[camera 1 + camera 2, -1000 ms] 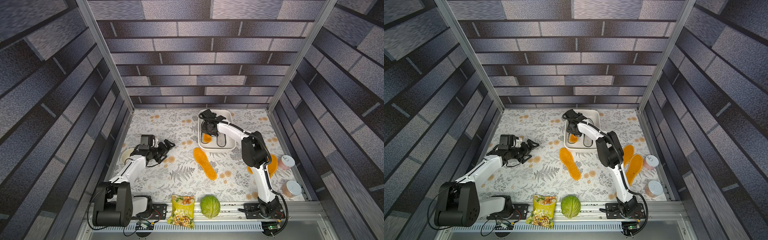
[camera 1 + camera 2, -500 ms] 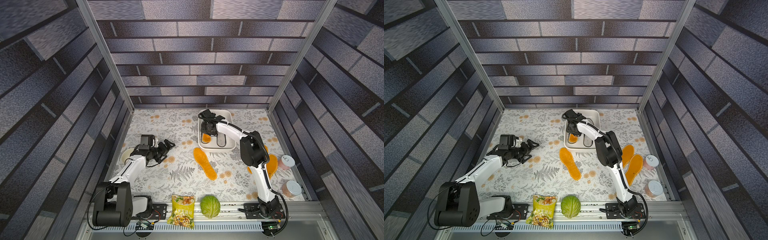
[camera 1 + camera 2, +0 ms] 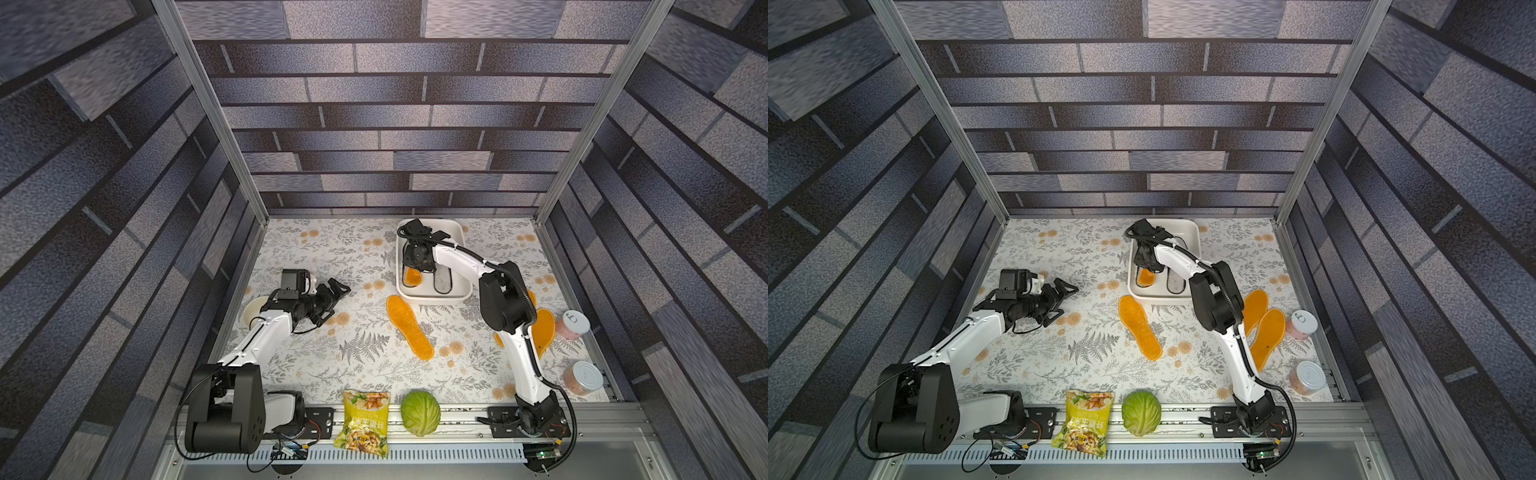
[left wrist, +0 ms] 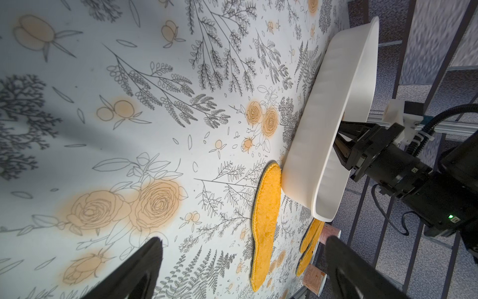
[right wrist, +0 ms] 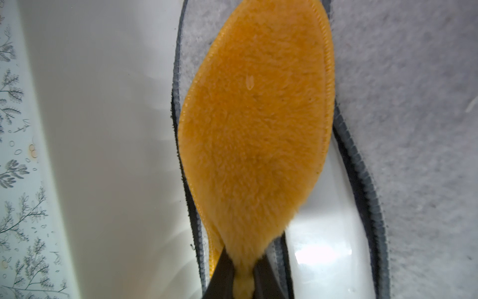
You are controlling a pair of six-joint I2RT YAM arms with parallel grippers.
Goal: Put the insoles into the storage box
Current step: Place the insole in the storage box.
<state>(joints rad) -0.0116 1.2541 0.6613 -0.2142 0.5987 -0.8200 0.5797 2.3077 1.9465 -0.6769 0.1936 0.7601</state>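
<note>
Your right fingers point(image 5: 222, 279) pinch an orange insole point(image 5: 253, 129) in the box point(image 5: 103, 129), over a grey insole point(image 5: 401, 129); your left fingers point(image 4: 137, 271) gape open above the table point(image 4: 103, 103).

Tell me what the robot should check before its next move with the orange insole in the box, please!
1. The held orange insole is inside the storage box, lying on a grey insole: ok.
2. The right gripper has let go: not ok, its jaws pinch the insole's end.
3. The left gripper is free to help: ok, open and empty above the table.
4. All insoles are in the box: not ok, three orange insoles lie on the table.
5. The one beside the box has nothing on top: ok.
</note>
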